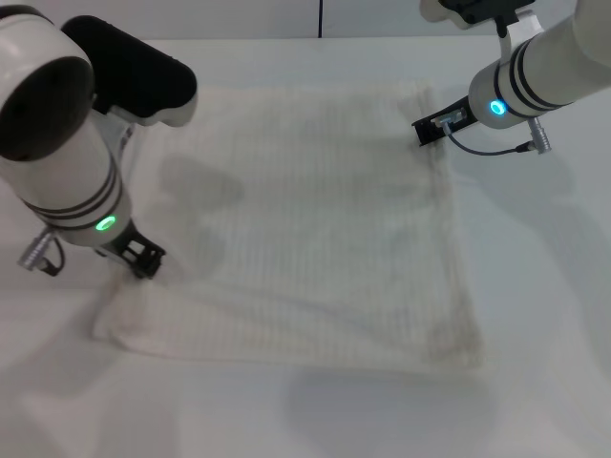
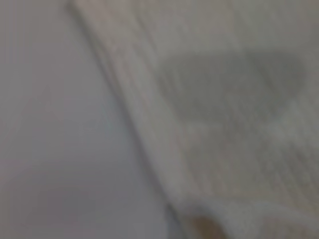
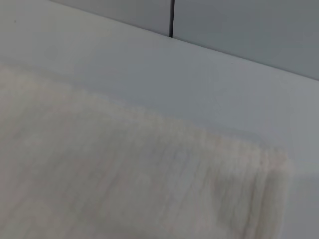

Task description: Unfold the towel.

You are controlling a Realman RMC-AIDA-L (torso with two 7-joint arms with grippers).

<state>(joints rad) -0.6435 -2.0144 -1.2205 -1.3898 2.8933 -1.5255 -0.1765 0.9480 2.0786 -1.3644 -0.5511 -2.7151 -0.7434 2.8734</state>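
Note:
The off-white ribbed towel [image 1: 315, 229] lies spread almost flat on the white table, roughly square. Its near-left corner is bunched and rolled under. My left gripper [image 1: 143, 258] is low at the towel's left edge, just above that bunched corner. My right gripper [image 1: 427, 130] is low at the towel's far right corner, touching or just over its edge. The left wrist view shows the towel's edge [image 2: 239, 124] close up against the table. The right wrist view shows the towel's far corner [image 3: 124, 184].
The white table [image 1: 535, 315] extends around the towel on all sides. A grey back wall with a dark vertical seam [image 1: 320, 17] runs behind the table's far edge; the seam also shows in the right wrist view [image 3: 172, 20].

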